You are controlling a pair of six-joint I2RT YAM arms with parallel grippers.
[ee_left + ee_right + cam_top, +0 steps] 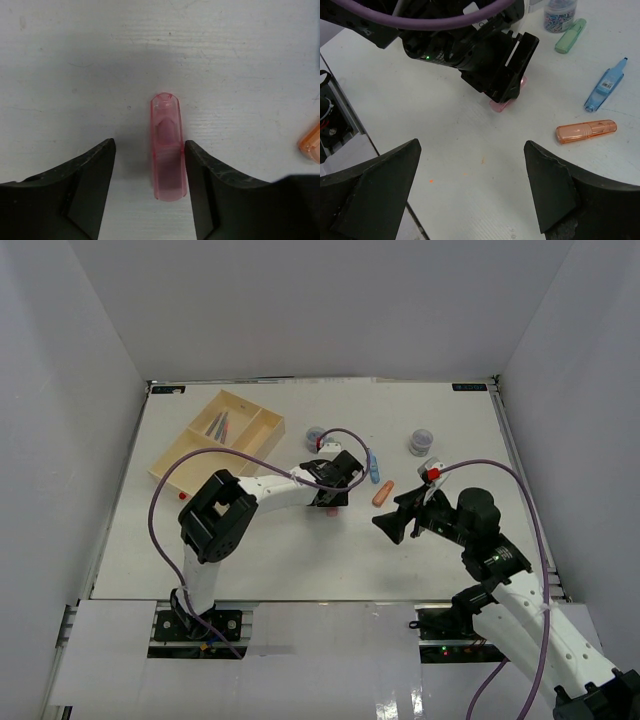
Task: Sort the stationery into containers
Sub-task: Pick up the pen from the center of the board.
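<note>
A short pink marker (168, 150) lies flat on the white table between the fingers of my left gripper (149, 145). The right finger stands against its side; the left finger is a gap away, so the gripper is open around it. From above, the left gripper (335, 495) covers most of the pink marker (331, 509). An orange marker (383, 494) and a blue marker (374, 468) lie just to its right. My right gripper (388, 525) hovers open and empty near the orange marker (586, 132). The cream tray (255, 430) at the back left holds thin pens (218, 426).
Two round jars stand on the table, one (315, 436) behind the left gripper and one (421, 442) at the back right. A green marker (570, 36) lies by the nearer jar (560, 9). Purple cables loop over the table. White walls enclose three sides.
</note>
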